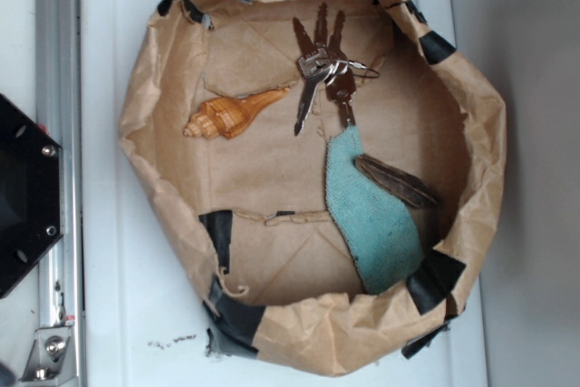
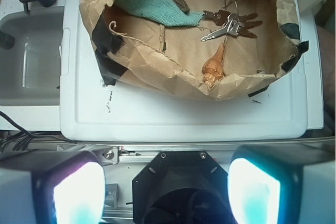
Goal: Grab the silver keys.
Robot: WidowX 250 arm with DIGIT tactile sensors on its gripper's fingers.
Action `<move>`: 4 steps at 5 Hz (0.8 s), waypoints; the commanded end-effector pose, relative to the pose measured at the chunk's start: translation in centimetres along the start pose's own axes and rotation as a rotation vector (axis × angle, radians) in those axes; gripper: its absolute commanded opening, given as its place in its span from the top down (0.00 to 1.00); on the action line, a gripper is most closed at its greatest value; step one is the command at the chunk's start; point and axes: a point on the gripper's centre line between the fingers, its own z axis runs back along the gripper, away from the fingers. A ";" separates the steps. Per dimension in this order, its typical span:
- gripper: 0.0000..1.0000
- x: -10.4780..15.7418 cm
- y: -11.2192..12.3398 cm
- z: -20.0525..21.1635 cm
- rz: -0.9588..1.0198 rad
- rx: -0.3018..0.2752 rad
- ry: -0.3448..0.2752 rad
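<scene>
The gripper (image 2: 165, 190), fingers spread wide and gripping nothing, is hovering over a white tray (image 2: 173, 116). The silver keys (image 1: 319, 65), slim grey and brownish, are lying near the far edge of the taped paper basket (image 1: 145, 133).

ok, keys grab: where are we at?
Nothing done yet. The bunch of slim silver and brownish metal keys lies untouched on the floor of the brown paper basket, between the tan spiral seashell and the teal cloth strip. The end effector is open and empty, well short of the basket. Left: approach, descend, close on the keys, lift.
</scene>
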 end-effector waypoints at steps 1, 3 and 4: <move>0.00 0.0 0.0 0.0 0.000 0.000 0.000; 0.00 9.2 -3.3 -7.5 0.048 0.279 0.018; 0.00 14.0 -2.2 -8.7 -0.038 0.312 -0.103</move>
